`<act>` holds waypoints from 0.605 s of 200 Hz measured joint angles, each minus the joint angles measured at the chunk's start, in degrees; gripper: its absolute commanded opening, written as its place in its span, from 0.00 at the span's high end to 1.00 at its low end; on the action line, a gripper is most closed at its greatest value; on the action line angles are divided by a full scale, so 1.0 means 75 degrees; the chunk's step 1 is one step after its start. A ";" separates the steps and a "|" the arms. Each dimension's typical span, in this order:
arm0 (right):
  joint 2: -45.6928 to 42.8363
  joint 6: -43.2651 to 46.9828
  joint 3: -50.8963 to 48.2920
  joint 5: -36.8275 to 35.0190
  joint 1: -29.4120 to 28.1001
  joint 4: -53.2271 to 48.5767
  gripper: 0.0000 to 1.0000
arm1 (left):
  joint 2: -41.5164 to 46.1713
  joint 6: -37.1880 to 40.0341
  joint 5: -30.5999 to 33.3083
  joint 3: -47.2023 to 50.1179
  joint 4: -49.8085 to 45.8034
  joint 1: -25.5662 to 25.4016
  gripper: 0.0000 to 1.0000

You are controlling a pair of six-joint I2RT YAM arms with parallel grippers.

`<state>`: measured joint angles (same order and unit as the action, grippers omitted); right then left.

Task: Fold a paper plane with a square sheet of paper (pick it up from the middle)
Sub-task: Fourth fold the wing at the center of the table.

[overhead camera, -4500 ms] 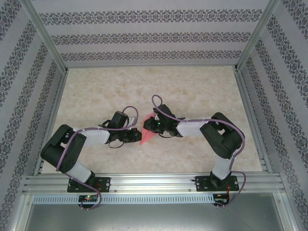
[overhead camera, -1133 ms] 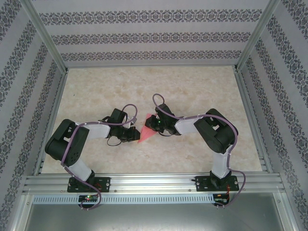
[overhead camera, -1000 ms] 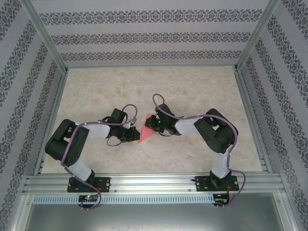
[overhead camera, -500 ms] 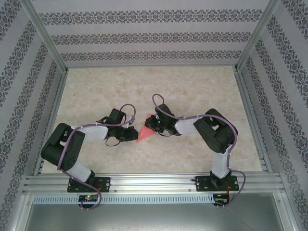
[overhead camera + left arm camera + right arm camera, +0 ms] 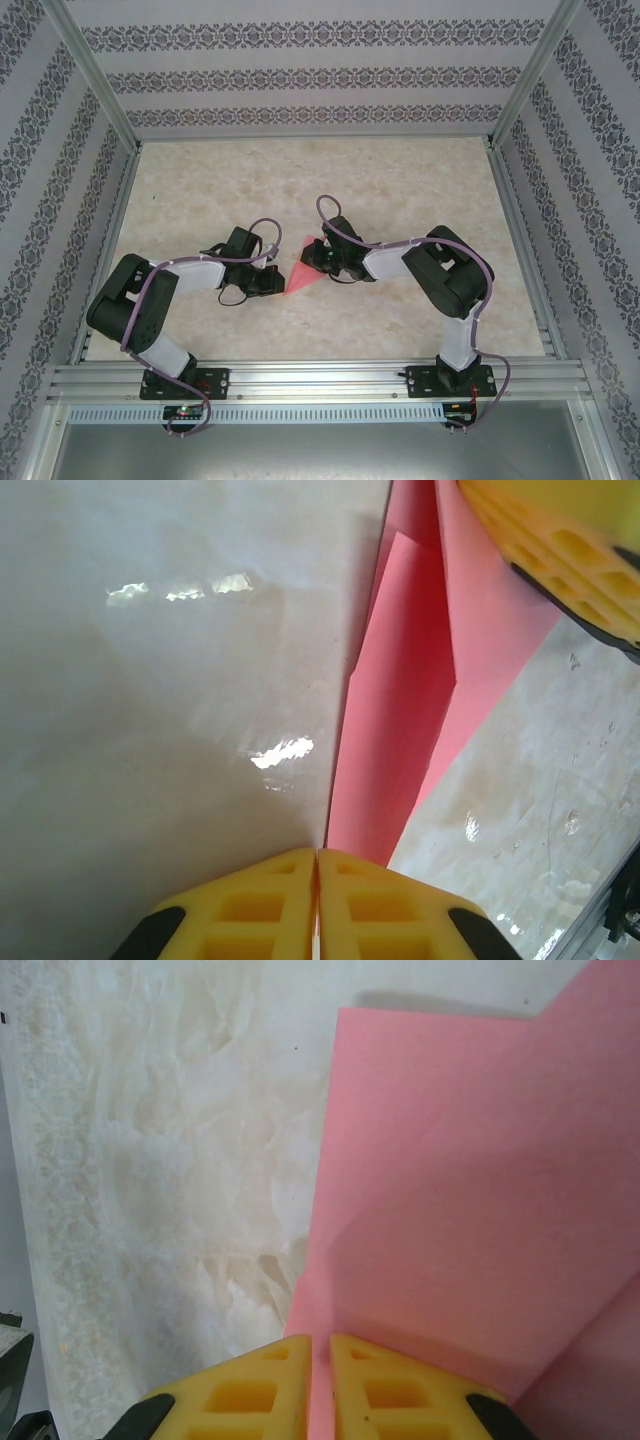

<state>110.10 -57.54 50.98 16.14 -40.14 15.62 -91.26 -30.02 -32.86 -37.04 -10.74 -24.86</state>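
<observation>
Though the left arm [image 5: 190, 272] has drawn in slightly, the paper plane [image 5: 299, 275] stays on the table [image 5: 420, 200], pinched by the closed left gripper [image 5: 317, 865] and right gripper [image 5: 320, 1348]; from above, both wrists hide its ends.

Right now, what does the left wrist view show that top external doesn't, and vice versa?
Left wrist: the left gripper shut on the narrow tip of the pink paper, layered folds, a yellow finger of the right gripper at the far end. Top external: left arm and right arm bent inward, meeting over the table. Both share the paper pinched between the two grippers.
</observation>
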 measured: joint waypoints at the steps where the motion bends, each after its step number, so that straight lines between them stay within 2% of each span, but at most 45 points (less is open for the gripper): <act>1: 0.0000 0.0000 0.0000 0.0000 0.0000 0.0000 0.86 | 0.0000 0.0000 -0.0003 0.0000 0.0000 0.0000 0.88; 56: 0.0000 0.0000 -0.0006 0.0000 0.0000 0.0012 0.86 | 0.0565 -0.0163 0.0227 0.0119 -0.0006 0.0006 0.71; 84: 0.0000 0.0000 -0.0006 0.0000 0.0000 0.0012 0.86 | 0.0609 -0.0216 0.0006 0.0119 0.0160 0.0009 0.63; 121: 0.0000 0.0000 -0.0006 0.0003 0.0000 0.0012 0.86 | 0.0239 -0.0172 -0.0364 0.0117 0.0254 0.0009 0.62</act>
<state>110.10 -57.54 50.94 16.16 -40.14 15.70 -89.47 -31.31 -35.59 -36.16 -8.84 -24.80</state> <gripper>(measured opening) 0.142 0.377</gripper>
